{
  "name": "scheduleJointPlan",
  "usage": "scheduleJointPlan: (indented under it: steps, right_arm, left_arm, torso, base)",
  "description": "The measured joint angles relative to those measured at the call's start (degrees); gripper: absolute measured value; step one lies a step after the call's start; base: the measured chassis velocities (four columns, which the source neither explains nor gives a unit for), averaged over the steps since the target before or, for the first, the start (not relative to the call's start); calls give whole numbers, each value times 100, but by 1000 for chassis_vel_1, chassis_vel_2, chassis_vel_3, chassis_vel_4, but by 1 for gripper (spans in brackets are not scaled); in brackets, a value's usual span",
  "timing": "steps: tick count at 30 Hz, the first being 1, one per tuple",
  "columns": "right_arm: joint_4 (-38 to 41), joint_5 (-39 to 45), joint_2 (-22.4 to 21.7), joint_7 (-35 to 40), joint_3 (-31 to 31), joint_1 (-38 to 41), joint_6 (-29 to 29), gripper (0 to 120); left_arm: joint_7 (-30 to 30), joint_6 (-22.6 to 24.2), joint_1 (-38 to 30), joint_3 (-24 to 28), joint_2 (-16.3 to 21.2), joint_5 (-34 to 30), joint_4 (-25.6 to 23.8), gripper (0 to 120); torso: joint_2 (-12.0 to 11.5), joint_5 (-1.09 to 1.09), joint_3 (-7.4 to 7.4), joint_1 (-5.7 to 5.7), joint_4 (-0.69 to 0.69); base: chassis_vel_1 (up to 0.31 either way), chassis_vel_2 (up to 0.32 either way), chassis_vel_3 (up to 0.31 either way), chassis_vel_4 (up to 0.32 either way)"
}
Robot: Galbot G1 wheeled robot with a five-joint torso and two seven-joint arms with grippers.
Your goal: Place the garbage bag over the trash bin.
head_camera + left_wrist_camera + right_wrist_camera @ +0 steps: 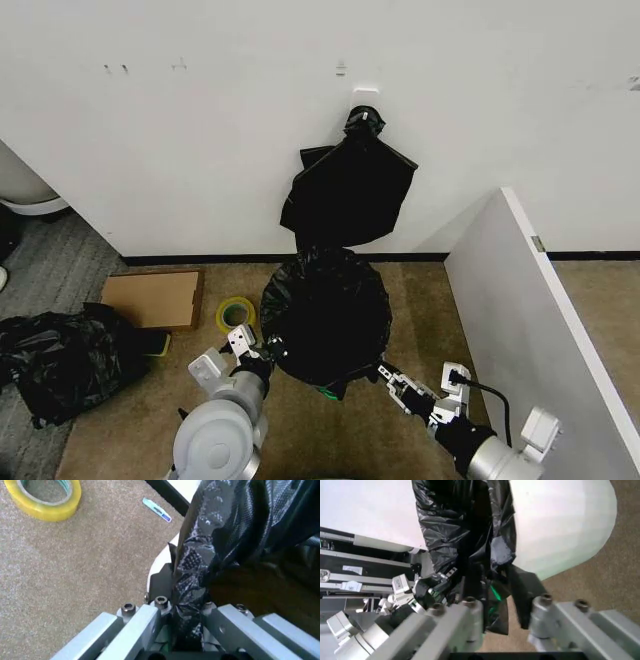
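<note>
The glossy black garbage bag (325, 315) is draped over the trash bin, whose white wall (560, 525) and rim (159, 564) show in the wrist views. At the bag's left edge my left gripper (255, 345) is shut on a bunched fold of the plastic (189, 592), right beside the rim. My right gripper (390, 378) is at the bag's near right edge. Its fingers (521, 592) stand apart, and a loose flap of the bag (492, 611) hangs between them against the bin's side.
A knotted bundle of black bags (350, 190) hangs on the wall behind the bin. A yellow tape roll (235, 315), a cardboard box (150, 298) and a black plastic mound (60, 360) lie on the carpet to the left. A white partition (540, 330) stands at the right.
</note>
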Motion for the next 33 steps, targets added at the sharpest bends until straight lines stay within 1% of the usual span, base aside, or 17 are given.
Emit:
scheduleJointPlan:
  steps: [3, 4, 10, 18, 24, 30, 33]
  right_arm:
    - [0, 4, 15, 3, 25, -6, 0, 5]
    - [0, 3, 28, 3, 36, -25, 0, 0]
    - [0, -145, 50, 3, 17, -88, 0, 0]
    - [0, -761, 53, 62, -94, -14, 21, 0]
    - [-54, -1384, 28, 42, -208, 125, 44, 0]
    - [-176, -1749, -15, 53, -273, 99, -101, 0]
    - [-236, -1797, -24, 90, -306, 105, -150, 0]
  left_arm:
    - [-7, -5, -5, -4, -5, 0, -1, 0]
    - [-12, -7, -1, -7, -9, -1, -3, 0]
    - [-18, -18, 22, -22, -16, -23, -42, 0]
    - [-53, -20, 50, -34, -7, -148, -182, 0]
    - [-101, -16, 45, -46, 2, -220, -223, 0]
    - [-122, -13, 5, -54, -3, -261, -223, 0]
    - [-125, -7, -3, -47, -9, -277, -223, 0]
  torso:
    - [0, 0, 0, 0, 0]
    - [0, 0, 0, 0, 0]
    - [0, 0, 0, 0, 0]
    - [0, 0, 0, 0, 0]
    - [0, 0, 0, 0, 1]
    - [0, 0, 0, 0, 0]
    - [0, 0, 0, 0, 0]
  base:
    - [0, 0, 0, 0]
    - [0, 0, 0, 0]
    - [0, 0, 0, 0]
    - [0, 0, 0, 0]
    - [0, 0, 0, 0]
    - [0, 0, 0, 0]
    - [0, 0, 0, 0]
